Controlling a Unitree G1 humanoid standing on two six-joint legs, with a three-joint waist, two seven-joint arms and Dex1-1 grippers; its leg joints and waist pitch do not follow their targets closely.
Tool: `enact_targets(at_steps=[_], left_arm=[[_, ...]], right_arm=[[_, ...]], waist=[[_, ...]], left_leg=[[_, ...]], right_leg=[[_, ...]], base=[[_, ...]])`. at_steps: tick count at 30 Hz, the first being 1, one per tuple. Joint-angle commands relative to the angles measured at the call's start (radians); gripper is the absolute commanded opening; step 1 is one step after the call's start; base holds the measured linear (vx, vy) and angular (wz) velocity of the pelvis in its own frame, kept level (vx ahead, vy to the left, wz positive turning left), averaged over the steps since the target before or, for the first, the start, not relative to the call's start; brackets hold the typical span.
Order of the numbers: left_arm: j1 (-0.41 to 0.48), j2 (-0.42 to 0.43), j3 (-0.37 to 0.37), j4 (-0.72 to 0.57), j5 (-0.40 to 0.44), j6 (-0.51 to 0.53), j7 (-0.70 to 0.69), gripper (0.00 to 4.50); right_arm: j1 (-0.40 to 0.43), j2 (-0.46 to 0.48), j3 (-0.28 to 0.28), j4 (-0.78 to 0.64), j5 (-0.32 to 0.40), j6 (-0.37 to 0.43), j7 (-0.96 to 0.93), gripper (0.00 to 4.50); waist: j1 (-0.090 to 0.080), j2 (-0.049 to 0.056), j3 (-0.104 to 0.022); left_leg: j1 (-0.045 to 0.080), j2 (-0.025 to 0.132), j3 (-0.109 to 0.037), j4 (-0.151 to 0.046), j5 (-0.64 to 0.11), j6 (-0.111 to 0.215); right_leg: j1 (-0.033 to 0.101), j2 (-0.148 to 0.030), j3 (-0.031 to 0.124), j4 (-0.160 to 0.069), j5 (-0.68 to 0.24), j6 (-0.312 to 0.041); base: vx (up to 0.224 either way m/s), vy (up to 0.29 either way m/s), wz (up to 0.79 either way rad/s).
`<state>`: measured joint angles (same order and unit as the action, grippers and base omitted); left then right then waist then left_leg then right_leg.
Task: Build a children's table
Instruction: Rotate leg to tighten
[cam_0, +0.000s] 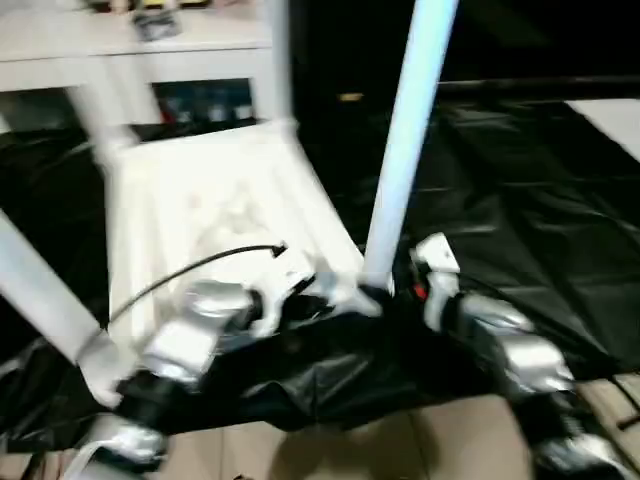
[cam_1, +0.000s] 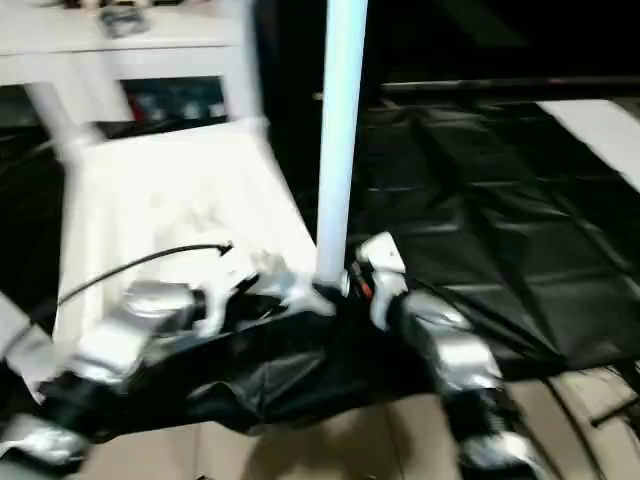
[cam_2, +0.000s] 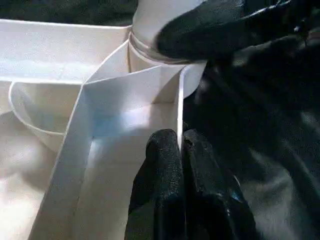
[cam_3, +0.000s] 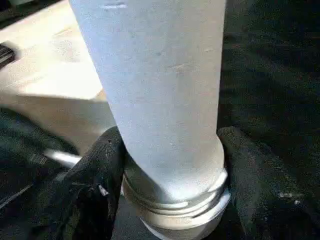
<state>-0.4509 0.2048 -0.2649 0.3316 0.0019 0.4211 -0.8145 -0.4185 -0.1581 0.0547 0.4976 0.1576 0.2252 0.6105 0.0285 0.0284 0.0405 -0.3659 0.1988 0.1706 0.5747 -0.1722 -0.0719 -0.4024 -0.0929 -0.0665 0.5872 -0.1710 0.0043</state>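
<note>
White leg (cam_3: 165, 100) gripped by right fingers (cam_3: 95, 175), left fingers (cam_2: 165, 165) pinching tabletop (cam_2: 60, 90) rim

upright leg (cam_0: 410, 130) cut off at top edge, cabinet (cam_0: 130, 50) blurred, tabletop (cam_0: 200, 210) smeared

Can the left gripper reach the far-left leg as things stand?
Probably not right now. The left gripper is pinched on the tabletop rim at the near corner, steadying it while the right gripper grips the near leg. The far-left leg stands across the tabletop.

Smooth white plastic leg (cam_3: 165, 100), tabletop (cam_0: 215, 210).
</note>
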Motion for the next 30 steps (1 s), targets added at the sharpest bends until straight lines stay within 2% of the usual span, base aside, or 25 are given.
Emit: enact_targets(at_steps=[1,2,3,6,7,8,9,11,13,14,17,19,20,21,22,23,24,27,28,30], left_arm=[[-0.034,-0.075,-0.03,-0.016,-0.026,-0.005,0.018,0.0],[-0.034,-0.09,-0.034,-0.018,-0.026,-0.004,0.024,0.0],[-0.03,-0.099,-0.045,-0.028,-0.027,-0.006,0.015,0.0],[-0.021,-0.089,-0.052,-0.039,-0.024,-0.014,-0.001,0.0],[-0.016,-0.08,-0.053,-0.044,-0.021,-0.02,-0.009,0.0],[-0.014,-0.077,-0.054,-0.045,-0.021,-0.023,-0.012,0.0],[-0.012,-0.068,-0.053,-0.047,-0.021,-0.025,-0.019,0.0],[-0.003,-0.038,-0.057,-0.06,-0.029,-0.035,-0.06,0.0],[0.005,-0.005,-0.064,-0.078,-0.041,-0.039,-0.108,0.0],[0.008,0.006,-0.067,-0.084,-0.046,-0.04,-0.125,0.0],[0.012,0.03,-0.072,-0.09,-0.047,-0.045,-0.156,0.0],[0.014,0.064,-0.076,-0.093,-0.05,-0.052,-0.204,0.0],[0.014,0.064,-0.076,-0.093,-0.05,-0.052,-0.204,0.0],[0.013,0.085,-0.079,-0.096,-0.054,-0.057,-0.232,0.0],[0.013,0.093,-0.081,-0.097,-0.056,-0.058,-0.243,0.0],[0.011,0.116,-0.085,-0.101,-0.061,-0.06,-0.276,0.0],[0.011,0.123,-0.087,-0.103,-0.063,-0.06,-0.287,0.0],[0.006,0.148,-0.09,-0.102,-0.065,-0.062,-0.326,0.0],[0.003,0.153,-0.09,-0.101,-0.065,-0.063,-0.334,0.0],[0.0,0.161,-0.093,-0.097,-0.066,-0.067,-0.344,0.0]], right_arm=[[-0.008,0.065,0.046,0.092,-0.043,0.016,-0.093,2.62],[-0.015,0.081,0.049,0.106,-0.052,0.0,-0.112,2.62],[-0.021,0.101,0.047,0.115,-0.048,-0.019,-0.11,3.18],[-0.028,0.115,0.024,0.122,-0.027,-0.02,-0.099,3.32],[-0.03,0.116,0.018,0.121,-0.022,-0.022,-0.093,3.38],[-0.031,0.115,0.017,0.121,-0.021,-0.023,-0.091,3.67],[-0.029,0.105,0.029,0.114,-0.029,-0.034,-0.076,3.75],[-0.023,0.071,0.046,0.085,-0.029,-0.048,-0.017,3.79],[-0.017,0.034,0.057,0.058,-0.02,-0.067,0.06,3.79],[-0.016,0.021,0.061,0.05,-0.017,-0.076,0.087,3.79],[-0.016,-0.009,0.069,0.044,-0.021,-0.111,0.13,3.79],[-0.01,-0.058,0.079,0.023,-0.006,-0.12,0.233,3.79],[-0.01,-0.058,0.079,0.023,-0.006,-0.12,0.233,3.79],[0.007,-0.093,0.097,-0.013,0.007,-0.108,0.32,3.79],[0.015,-0.109,0.106,-0.029,0.012,-0.103,0.356,3.79],[0.034,-0.148,0.128,-0.067,0.029,-0.088,0.441,3.79],[0.039,-0.159,0.134,-0.078,0.035,-0.082,0.467,3.79],[0.061,-0.204,0.165,-0.123,0.058,-0.052,0.561,3.79],[0.065,-0.213,0.172,-0.131,0.062,-0.048,0.579,3.62],[0.066,-0.218,0.178,-0.136,0.063,-0.045,0.594,3.45]], waist=[[0.001,-0.009,-0.045],[0.001,-0.009,-0.046],[0.001,-0.009,-0.047],[0.0,-0.008,-0.047],[0.001,-0.007,-0.05],[0.004,-0.006,-0.05],[0.004,-0.01,-0.051],[0.01,-0.008,-0.054],[0.014,-0.008,-0.056],[0.016,-0.007,-0.057],[0.02,-0.005,-0.064],[0.024,-0.008,-0.065],[0.025,-0.007,-0.065],[0.028,-0.009,-0.063],[0.035,-0.012,-0.063],[0.037,-0.009,-0.063],[0.043,-0.012,-0.06],[0.054,-0.011,-0.056],[0.059,-0.01,-0.055],[0.059,-0.012,-0.055]], left_leg=[[0.005,0.013,-0.01,-0.074,-0.388,-0.004],[0.007,0.012,-0.011,-0.073,-0.393,-0.003],[0.006,0.014,-0.012,-0.075,-0.39,0.0],[0.004,0.016,-0.013,-0.079,-0.401,0.006],[0.006,0.018,-0.012,-0.079,-0.395,0.007],[0.009,0.02,-0.01,-0.079,-0.386,0.008],[0.009,0.02,-0.008,-0.078,-0.382,0.01],[0.008,0.021,-0.004,-0.077,-0.349,0.018],[0.005,0.021,-0.003,-0.075,-0.325,0.029],[0.006,0.023,0.002,-0.071,-0.298,0.041],[0.001,0.021,0.005,-0.064,-0.205,0.062],[0.001,0.021,0.004,-0.062,-0.184,0.07],[0.0,0.021,0.005,-0.061,-0.178,0.081],[0.002,0.022,0.007,-0.061,-0.18,0.087],[0.003,0.024,0.008,-0.061,-0.185,0.091],[0.005,0.025,0.007,-0.061,-0.189,0.09],[0.007,0.026,0.008,-0.062,-0.198,0.09],[0.009,0.029,0.009,-0.067,-0.236,0.07],[0.015,0.031,0.011,-0.068,-0.258,0.063],[0.014,0.031,0.011,-0.069,-0.269,0.049]], right_leg=[[0.029,-0.043,0.023,-0.106,-0.56,-0.097],[0.029,-0.045,0.021,-0.109,-0.573,-0.091],[0.031,-0.045,0.021,-0.108,-0.552,-0.093],[0.032,-0.042,0.021,-0.104,-0.515,-0.103],[0.032,-0.042,0.024,-0.101,-0.482,-0.116],[0.03,-0.041,0.027,-0.097,-0.436,-0.135],[0.029,-0.04,0.029,-0.095,-0.417,-0.144],[0.034,-0.039,0.032,-0.086,-0.351,-0.169],[0.038,-0.04,0.033,-0.083,-0.318,-0.177],[0.037,-0.04,0.036,-0.078,-0.264,-0.199],[0.046,-0.038,0.035,-0.061,-0.146,-0.232],[0.051,-0.038,0.033,-0.058,-0.119,-0.242],[0.052,-0.038,0.033,-0.056,-0.11,-0.248],[0.051,-0.037,0.033,-0.057,-0.113,-0.25],[0.052,-0.04,0.034,-0.058,-0.133,-0.247],[0.05,-0.04,0.034,-0.058,-0.143,-0.247],[0.049,-0.038,0.033,-0.061,-0.166,-0.24],[0.047,-0.039,0.034,-0.067,-0.237,-0.222],[0.042,-0.039,0.036,-0.071,-0.264,-0.215],[0.042,-0.041,0.036,-0.072,-0.287,-0.21]], base=[[0.0,0.0,0.0],[0.0,0.0,0.0],[0.0,0.0,0.0],[0.0,0.0,0.0],[0.0,0.0,0.0],[0.0,0.0,0.0],[0.0,0.0,0.0],[0.0,0.0,0.0],[0.0,0.0,0.0],[0.055,-0.013,0.05],[0.036,-0.008,0.03],[0.0,0.0,0.0],[0.0,0.0,0.0],[0.0,0.0,0.0],[0.0,0.0,0.0],[0.0,0.0,0.0],[0.0,0.0,0.0],[0.0,0.0,0.0],[0.0,0.0,0.0],[0.0,0.0,0.0]])
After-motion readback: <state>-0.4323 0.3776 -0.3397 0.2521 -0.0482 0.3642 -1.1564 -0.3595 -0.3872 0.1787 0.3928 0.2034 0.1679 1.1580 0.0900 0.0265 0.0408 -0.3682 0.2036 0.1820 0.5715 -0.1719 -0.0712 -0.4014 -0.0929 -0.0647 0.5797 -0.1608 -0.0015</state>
